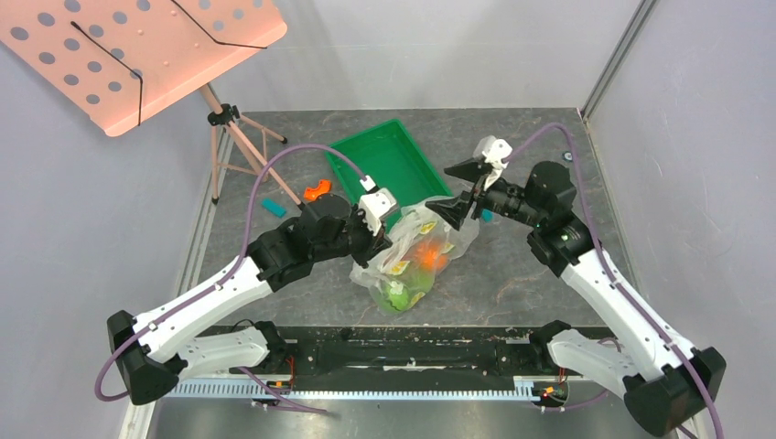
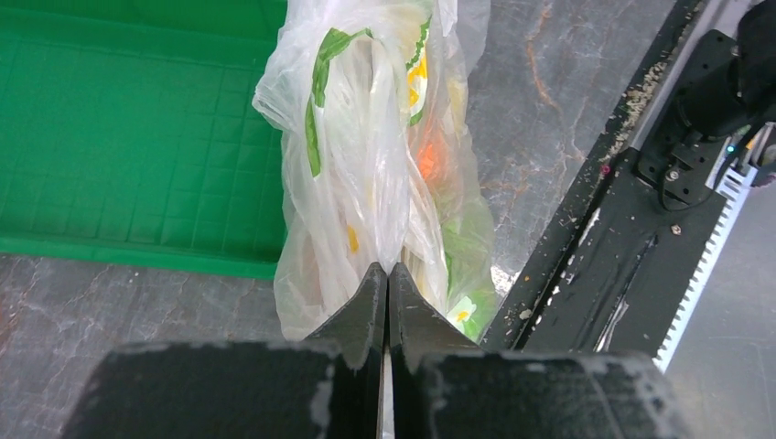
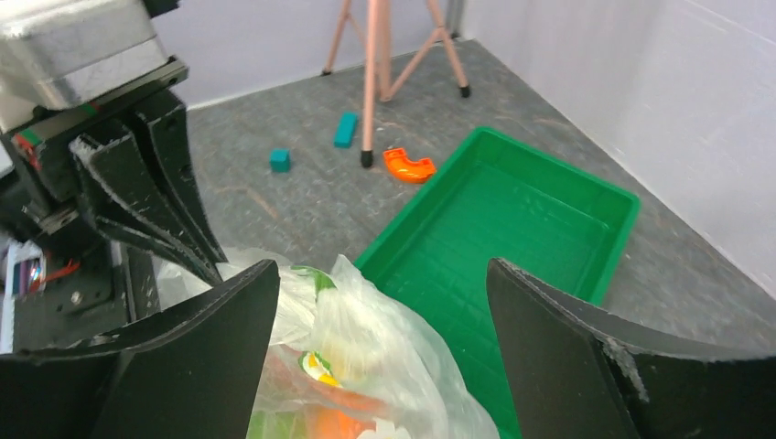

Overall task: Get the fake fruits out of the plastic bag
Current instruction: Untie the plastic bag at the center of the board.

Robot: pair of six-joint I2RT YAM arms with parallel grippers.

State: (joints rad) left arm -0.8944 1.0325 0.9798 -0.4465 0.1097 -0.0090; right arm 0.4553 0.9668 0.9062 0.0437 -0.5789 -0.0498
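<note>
The scene is lit brightly and evenly from overhead; only soft, faint shadows are cast on the desk (image 1: 512, 274). Mild glare is seen on the plastic bag (image 2: 357, 137). Both wrist views are slightly softened at their near edges.

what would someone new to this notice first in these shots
The clear flower-print plastic bag at mid-table, between the two arms, draws the eye, with an orange fruit and a green fruit showing through it. The left hand is shut on the bag's gathered film, while the right hand stands wide open at its other side. Behind it lies a bright green tray.
</note>
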